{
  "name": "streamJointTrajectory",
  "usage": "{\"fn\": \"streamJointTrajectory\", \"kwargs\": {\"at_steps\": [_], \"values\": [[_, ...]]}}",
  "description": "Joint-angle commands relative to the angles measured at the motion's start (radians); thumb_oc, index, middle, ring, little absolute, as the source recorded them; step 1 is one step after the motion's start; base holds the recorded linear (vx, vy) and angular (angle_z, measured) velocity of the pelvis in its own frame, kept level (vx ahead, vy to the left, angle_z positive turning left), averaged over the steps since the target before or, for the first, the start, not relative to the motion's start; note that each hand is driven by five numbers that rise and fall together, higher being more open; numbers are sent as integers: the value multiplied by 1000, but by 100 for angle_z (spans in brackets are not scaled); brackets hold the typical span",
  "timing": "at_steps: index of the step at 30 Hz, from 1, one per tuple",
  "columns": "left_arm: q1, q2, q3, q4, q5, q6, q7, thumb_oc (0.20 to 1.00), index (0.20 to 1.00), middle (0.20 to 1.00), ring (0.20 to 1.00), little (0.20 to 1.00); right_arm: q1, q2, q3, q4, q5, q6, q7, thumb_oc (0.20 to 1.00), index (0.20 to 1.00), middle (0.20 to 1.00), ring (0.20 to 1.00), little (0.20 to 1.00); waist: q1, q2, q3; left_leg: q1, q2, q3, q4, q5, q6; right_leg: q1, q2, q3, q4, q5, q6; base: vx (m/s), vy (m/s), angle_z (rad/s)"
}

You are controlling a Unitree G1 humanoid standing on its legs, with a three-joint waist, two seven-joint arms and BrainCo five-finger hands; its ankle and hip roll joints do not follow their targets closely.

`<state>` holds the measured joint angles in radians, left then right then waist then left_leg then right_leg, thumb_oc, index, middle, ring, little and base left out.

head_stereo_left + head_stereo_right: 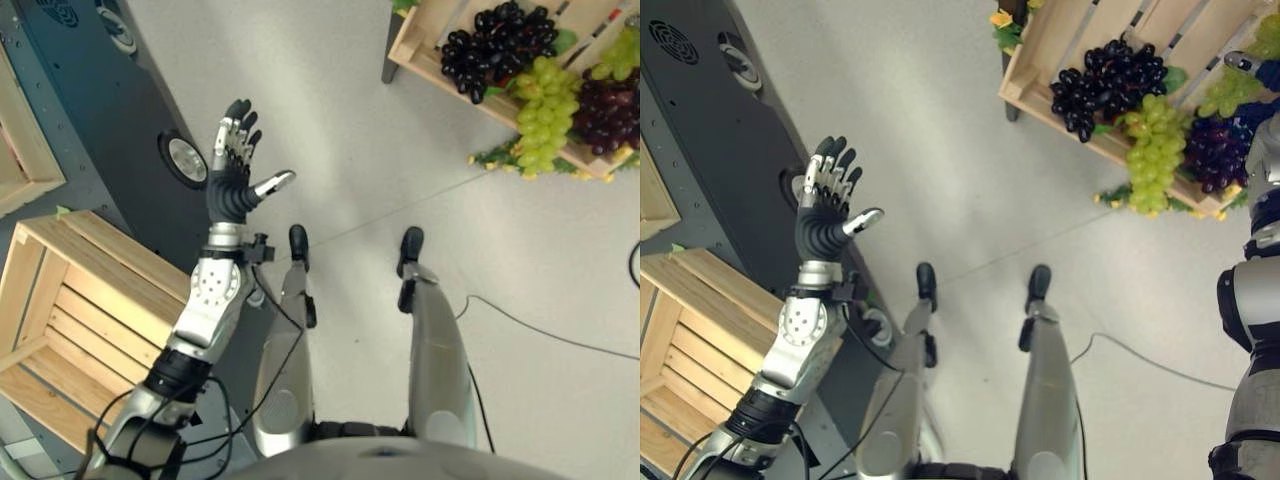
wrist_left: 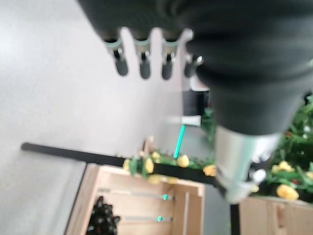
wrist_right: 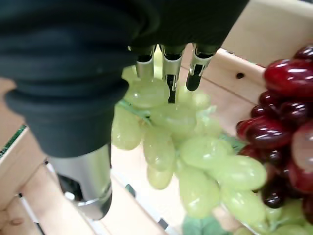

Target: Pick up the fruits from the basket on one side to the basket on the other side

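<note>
Fruits: bunches of grapes lie in the far wooden basket [image 1: 420, 40]; a black bunch [image 1: 495, 45], a green bunch [image 1: 545, 110] drooping over the front edge, and a dark red bunch [image 1: 605, 110] beside it.
Texture: the grapes are smooth, glossy and oval; the basket is pale slatted wood.
Right hand [image 3: 168, 68]: its fingers [image 3: 195, 71] are straight and relaxed, holding nothing, close above a green cluster [image 3: 195, 156] just beside red grapes [image 3: 286, 112].
Left hand [image 1: 235, 165]: raised over the floor, fingers spread, empty.
Empty crate [image 1: 90, 320]: slatted pale wood, at the robot's left.
Open room: bare grey floor [image 1: 350, 130] lies between the two baskets; a dark panel [image 1: 110, 110] borders the empty crate.
</note>
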<state>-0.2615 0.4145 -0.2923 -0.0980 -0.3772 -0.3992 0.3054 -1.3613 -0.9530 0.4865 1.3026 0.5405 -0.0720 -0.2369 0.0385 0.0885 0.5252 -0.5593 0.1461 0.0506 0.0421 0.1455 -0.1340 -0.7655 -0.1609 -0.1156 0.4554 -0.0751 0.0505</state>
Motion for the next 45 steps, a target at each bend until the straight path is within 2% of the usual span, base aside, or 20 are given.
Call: {"fn": "streamJointTrajectory", "kwargs": {"at_steps": [1, 8, 17, 18, 20, 23, 25, 31, 33, 34, 35, 36, 37, 38, 39, 40, 42, 44, 45], "values": [[-19, 28, 4, -95, 7, -32, 0, 1000, 1000, 1000, 1000, 1000, -98, -38, 106, -4, -23, -21, 15, 1000, 1000, 1000, 1000, 1000, 1, -69, -5, 94, 2, -10, -21, -32, -45, 108, 44, 15, -277, 159, 70, 3, 33, 0], [-25, 24, -1, -88, -2, -25, -9, 1000, 1000, 1000, 1000, 1000, -115, -49, 141, 43, -51, 17, 70, 1000, 1000, 1000, 1000, 1000, 4, -63, -5, 94, 1, -12, -17, -32, -44, 108, 41, 17, -278, 160, 69, 0, 0, 0], [-29, 37, -2, -82, 2, -11, -6, 1000, 1000, 1000, 1000, 1000, -222, -32, 281, 110, -292, 75, 48, 1000, 1000, 1000, 1000, 1000, 10, -69, -5, 89, 1, -6, -23, -25, -48, 109, 42, 19, -291, 172, 70, -2, 0, 0], [-26, 40, -1, -83, 2, -6, -8, 1000, 1000, 1000, 1000, 1000, -250, -22, 328, 120, -384, 90, 35, 1000, 1000, 1000, 1000, 1000, 10, -72, -5, 86, 1, -7, -23, -23, -48, 107, 44, 19, -292, 172, 70, 0, 0, 0], [-28, 42, -1, -83, 6, -5, -4, 1000, 1000, 1000, 1000, 1000, -265, -15, 355, 123, -436, 97, 13, 1000, 1000, 1000, 1000, 1000, 9, -73, -5, 83, 2, -7, -23, -23, -48, 105, 44, 18, -291, 172, 70, 0, 0, 0], [-25, 52, 1, -88, 35, -4, 2, 1000, 1000, 1000, 1000, 1000, -274, -8, 470, 97, -670, 119, -14, 1000, 1000, 1000, 1000, 1000, 7, -79, -5, 86, 5, -8, -31, -25, -50, 103, 48, 16, -288, 166, 71, 0, 0, 0], [-30, 54, 11, -94, 53, -1, 8, 1000, 1000, 1000, 1000, 1000, -271, -6, 476, 79, -707, 127, -18, 1000, 1000, 1000, 1000, 1000, 2, -84, -5, 76, 5, -8, -33, -16, -50, 96, 49, 16, -293, 174, 70, 0, 0, 0], [-14, 43, 26, -101, 48, 7, 4, 1000, 1000, 1000, 1000, 1000, -245, 18, 417, 65, -664, 119, -15, 1000, 1000, 1000, 1000, 1000, -2, -90, -5, 78, 4, -16, -37, -14, -50, 98, 49, 13, -288, 170, 68, 0, 0, 0], [-13, 10, 29, -69, 16, 14, 7, 1000, 1000, 1000, 1000, 1000, -158, 42, 328, 14, -571, 89, -28, 1000, 1000, 1000, 1000, 1000, -8, -91, -5, 86, 1, -16, -36, -14, -47, 110, 48, 12, -285, 168, 67, 0, 0, 0], [-12, 12, 27, -68, 15, 13, 6, 1000, 1000, 1000, 1000, 1000, -152, 42, 323, 11, -571, 89, -29, 1000, 1000, 1000, 1000, 1000, -7, -93, -5, 88, 1, -16, -36, -14, -47, 112, 48, 11, -285, 168, 67, 0, 0, 0], [-6, -20, 36, -22, -23, 17, 11, 1000, 1000, 1000, 1000, 1000, -47, 80, 228, -85, -454, 45, -58, 1000, 1000, 1000, 1000, 1000, -14, -95, -5, 109, 2, -14, -36, -22, -46, 129, 50, 15, -278, 158, 66, 3, 2, -3], [-7, -17, 35, -21, -24, 17, 11, 1000, 1000, 1000, 1000, 1000, -44, 79, 222, -89, -455, 46, -59, 1000, 1000, 1000, 1000, 1000, -13, -98, -5, 104, 0, -15, -35, -17, -46, 125, 49, 15, -281, 165, 66, 0, 0, 0], [-1, -42, 60, 38, -31, 22, 29, 1000, 1000, 1000, 1000, 1000, 95, 92, 129, -314, -352, -22, -86, 1000, 1000, 1000, 1000, 1000, -26, -100, -5, 136, 3, -11, -34, -26, -44, 148, 48, 17, -265, 151, 64, 0, 0, 0], [-2, -40, 58, 38, -30, 22, 30, 1000, 1000, 1000, 1000, 1000, 101, 90, 122, -320, -353, -20, -87, 1000, 1000, 1000, 1000, 1000, -24, -103, -5, 131, 1, -12, -34, -21, -44, 145, 47, 17, -269, 158, 64, 30, 2, 0], [7, -69, 70, 130, -30, 20, 45, 1000, 1000, 1000, 1000, 1000, 303, 144, -15, -565, -317, -108, -144, 1000, 1000, 1000, 1000, 1000, -38, -97, -5, 160, -2, -12, -28, -32, -41, 167, 47, 18, -248, 141, 63, 12, -14, -4], [12, -76, 69, 200, -28, 17, 49, 1000, 1000, 1000, 1000, 1000, 420, 163, -67, -694, -341, -144, -130, 1000, 1000, 1000, 1000, 1000, -41, -94, -5, 176, -3, -16, -26, -34, -40, 183, 45, 16, -238, 132, 62, 19, -25, -4], [13, -78, 55, 343, -3, 15, 47, 1000, 1000, 1000, 1000, 1000, 586, 216, -154, -790, -351, -187, -121, 1000, 1000, 1000, 1000, 1000, -38, -86, -5, 207, -8, -26, -21, -31, -37, 215, 37, 2, -222, 121, 61, 11, -41, -5], [16, -77, 51, 422, 12, 19, 40, 1000, 1000, 1000, 1000, 1000, 640, 235, -160, -817, -355, -197, -92, 1000, 1000, 1000, 1000, 1000, -37, -80, -5, 224, -10, -31, -17, -32, -36, 231, 34, -1, -211, 115, 61, 25, -40, 10], [33, -76, 49, 519, 50, 35, 34, 1000, 1000, 1000, 1000, 1000, 710, 250, -145, -878, -383, -207, -59, 1000, 1000, 1000, 1000, 1000, -37, -74, -5, 253, -8, -36, -14, -37, -37, 257, 34, -6, -193, 94, 59, 38, -64, 25]]}}
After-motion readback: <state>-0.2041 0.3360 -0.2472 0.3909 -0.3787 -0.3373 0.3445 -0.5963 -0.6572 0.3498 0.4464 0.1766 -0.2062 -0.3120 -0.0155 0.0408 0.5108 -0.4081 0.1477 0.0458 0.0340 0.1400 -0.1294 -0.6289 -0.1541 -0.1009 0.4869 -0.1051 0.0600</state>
